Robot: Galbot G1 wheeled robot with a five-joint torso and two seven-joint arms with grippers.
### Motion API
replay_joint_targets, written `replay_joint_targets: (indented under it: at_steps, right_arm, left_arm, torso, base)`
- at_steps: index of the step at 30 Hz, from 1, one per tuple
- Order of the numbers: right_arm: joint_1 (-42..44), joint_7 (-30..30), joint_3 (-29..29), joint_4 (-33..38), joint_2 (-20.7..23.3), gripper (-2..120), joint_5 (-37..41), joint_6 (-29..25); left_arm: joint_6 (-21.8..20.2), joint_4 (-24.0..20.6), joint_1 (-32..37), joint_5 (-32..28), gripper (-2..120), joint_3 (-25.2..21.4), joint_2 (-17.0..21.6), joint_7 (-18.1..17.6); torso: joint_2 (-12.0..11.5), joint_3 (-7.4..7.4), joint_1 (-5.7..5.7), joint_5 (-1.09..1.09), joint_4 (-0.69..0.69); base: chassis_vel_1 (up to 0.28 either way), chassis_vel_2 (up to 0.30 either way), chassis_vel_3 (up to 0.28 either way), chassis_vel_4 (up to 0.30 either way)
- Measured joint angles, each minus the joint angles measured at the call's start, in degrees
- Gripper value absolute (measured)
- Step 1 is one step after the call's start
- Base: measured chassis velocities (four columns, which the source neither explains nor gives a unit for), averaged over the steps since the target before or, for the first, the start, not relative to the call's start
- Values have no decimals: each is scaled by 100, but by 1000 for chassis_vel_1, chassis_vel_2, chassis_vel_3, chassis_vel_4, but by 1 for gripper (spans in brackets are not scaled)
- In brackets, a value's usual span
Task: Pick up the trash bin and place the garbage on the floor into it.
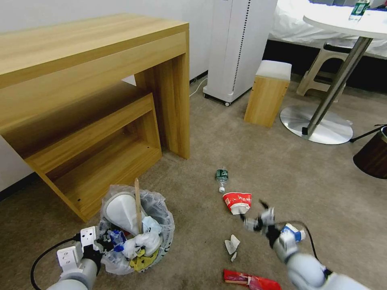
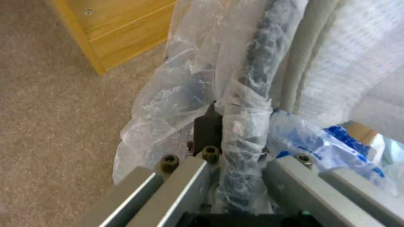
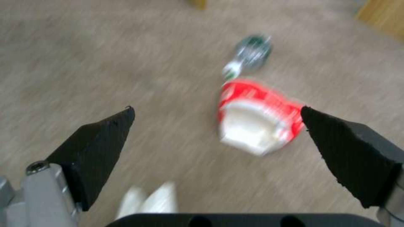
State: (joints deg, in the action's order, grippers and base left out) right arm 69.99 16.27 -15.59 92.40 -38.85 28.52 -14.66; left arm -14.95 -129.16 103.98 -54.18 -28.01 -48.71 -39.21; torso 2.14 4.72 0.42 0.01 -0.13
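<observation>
You are in the gathering step: your left pincer (image 1: pixel 105 244) is clamped on the bagged rim of the trash bin (image 1: pixel 137 229), which sits at about 7 o'clock in the head view, in front of the wooden desk's lower shelf (image 1: pixel 100 161); the left wrist view shows the fingers pinched on the rim through the crinkly liner (image 2: pixel 248 132). The bin already carries a white slipper (image 1: pixel 121 211), a wooden stick (image 1: pixel 138 205) standing upright, and wrappers. Your right pincer (image 1: pixel 253 215) hangs spread wide and empty above the carpet floor (image 1: pixel 282 173) at about 5 o'clock, with the red-white paper bowl (image 1: pixel 238 202) lying on its side just beyond it, and in the right wrist view the bowl (image 3: pixel 257 121) sits nearer one fingertip than the other. The green-label bottle (image 1: pixel 221 177) lies just past the bowl toward 12 o'clock; crumpled paper (image 1: pixel 232 245) and a red wrapper (image 1: pixel 252 280) lie nearer you. Judging by this, the bowl is your next item: you need to centre the open fingers on its rim, lower, and close gently, since the thin paper wall will likely crush or slip.
</observation>
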Motion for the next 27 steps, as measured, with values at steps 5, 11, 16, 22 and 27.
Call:
replay_joint_targets:
  at_steps: [5, 11, 16, 22, 27]
  right_arm:
    - [341, 266, -230, 194, 177, 100, 269, 185]
    - [976, 78, -161, 415, 864, 100, 244, 49]
    - [1145, -71, -58, 360, 1045, 100, 214, -105]
    - [1141, -74, -59, 178, 950, 100, 218, -108]
    - [1229, -372, 19, 14, 1036, 100, 200, -298]
  left_arm:
    - [1, 14, 133, 123, 0, -20, -77, 1]
    - [19, 66, 217, 245, 0, -52, -188, 7]
    - [23, 191, 181, 393, 0, 20, -400, 29]
    - [24, 197, 194, 411, 0, 13, -411, 35]
    - [28, 193, 212, 410, 0, -19, -387, 32]
  torso:
    - [0, 1, 0, 2, 1]
    - [0, 1, 0, -3, 0]
    - [1, 1, 0, -1, 0]
    - [1, 1, 1, 2, 0]
    - [1, 1, 1, -1, 0]
  base:
    - [0, 0, 0, 0]
    - [0, 0, 0, 0]
    - [0, 0, 0, 0]
    - [0, 0, 0, 0]
    - [0, 0, 0, 0]
